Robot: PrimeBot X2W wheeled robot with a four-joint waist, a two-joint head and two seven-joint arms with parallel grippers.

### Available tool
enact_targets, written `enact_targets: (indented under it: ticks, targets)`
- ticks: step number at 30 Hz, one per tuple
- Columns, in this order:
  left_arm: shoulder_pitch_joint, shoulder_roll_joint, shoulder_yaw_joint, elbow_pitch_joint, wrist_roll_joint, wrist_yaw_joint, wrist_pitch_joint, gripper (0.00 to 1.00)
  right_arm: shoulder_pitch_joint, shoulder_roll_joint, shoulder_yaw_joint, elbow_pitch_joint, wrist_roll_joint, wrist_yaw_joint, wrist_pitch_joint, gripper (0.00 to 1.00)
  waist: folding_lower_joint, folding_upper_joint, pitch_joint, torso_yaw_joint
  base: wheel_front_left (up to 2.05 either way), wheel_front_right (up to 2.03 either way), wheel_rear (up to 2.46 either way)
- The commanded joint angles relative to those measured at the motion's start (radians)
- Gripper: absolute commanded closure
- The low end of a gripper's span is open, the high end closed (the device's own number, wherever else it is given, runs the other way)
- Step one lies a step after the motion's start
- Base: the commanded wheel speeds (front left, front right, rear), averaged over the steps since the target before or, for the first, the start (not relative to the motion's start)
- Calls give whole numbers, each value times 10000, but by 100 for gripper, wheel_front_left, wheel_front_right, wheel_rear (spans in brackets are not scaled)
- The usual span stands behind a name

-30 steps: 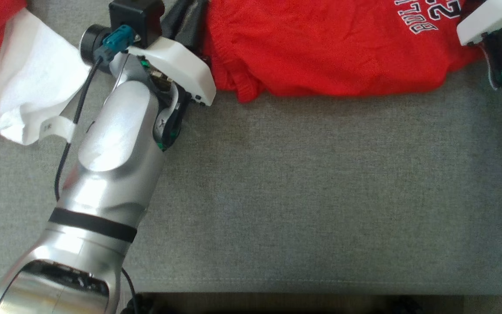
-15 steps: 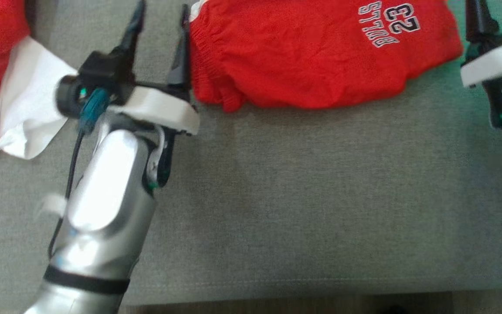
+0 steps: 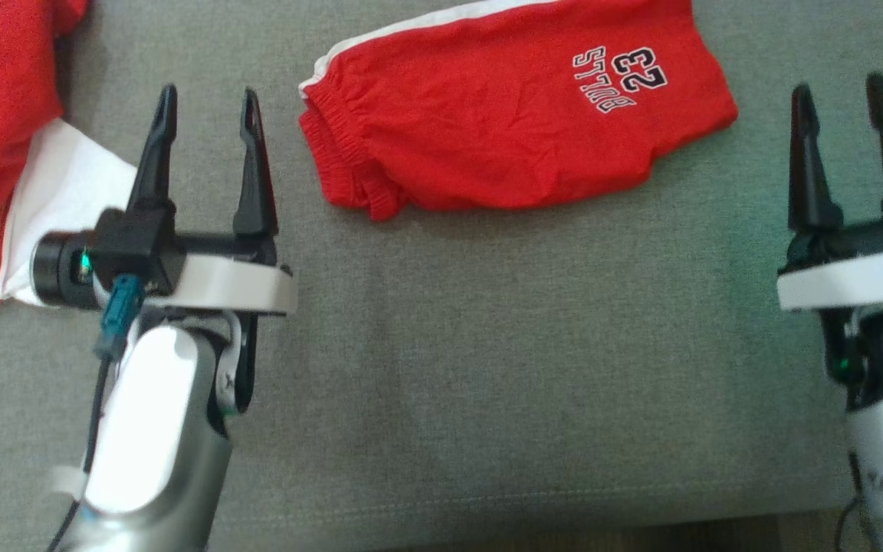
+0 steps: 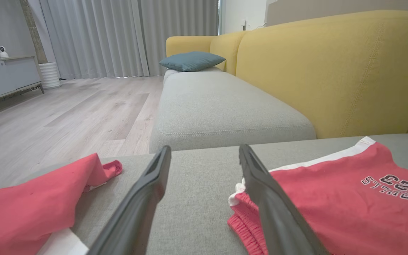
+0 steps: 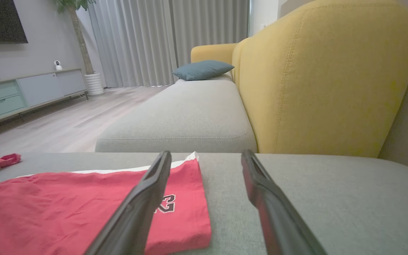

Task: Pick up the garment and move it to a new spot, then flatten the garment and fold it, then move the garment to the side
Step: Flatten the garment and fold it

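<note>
- In the head view, we saw the left claw [image 3: 208, 96] wide open and holding nothing. The red shorts [image 3: 503, 138] lay flat on the grey seat [image 3: 487, 345], just to the right of its tips and not touching them. A red and white cloth [image 3: 4, 153] lay on the claw's other side.
- The right claw [image 3: 838, 84] was wide open and empty too. The shorts lay to its left, near but apart.
- In the left wrist view, the left claw's two fingers stood spread with grey seat between them. The shorts lay beside the right finger, which hid a bit of their edge. The other cloth lay left of the left finger. Past the tips we saw a yellow sofa back [image 4: 331, 71] and a blue pillow [image 4: 191, 60].
- In the right wrist view, the right claw's fingers stood spread. The shorts lay to the left, and the left finger hid part of their number.
</note>
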Motion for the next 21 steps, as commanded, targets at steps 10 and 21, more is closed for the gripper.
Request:
enact_targets:
  ticks: [10,21]
  targets:
    - [849,329,528,-459,175,66,-50,0,1617,761,-378,-1737,-318,65,810,0,0,-1,-426,-100,0,0,0]
    - [1094,212,745,-551,188,80,-51,0,1796,914,-524,-2060,-289,65,1041,0,0,-1,-444,-91,0,0,0]
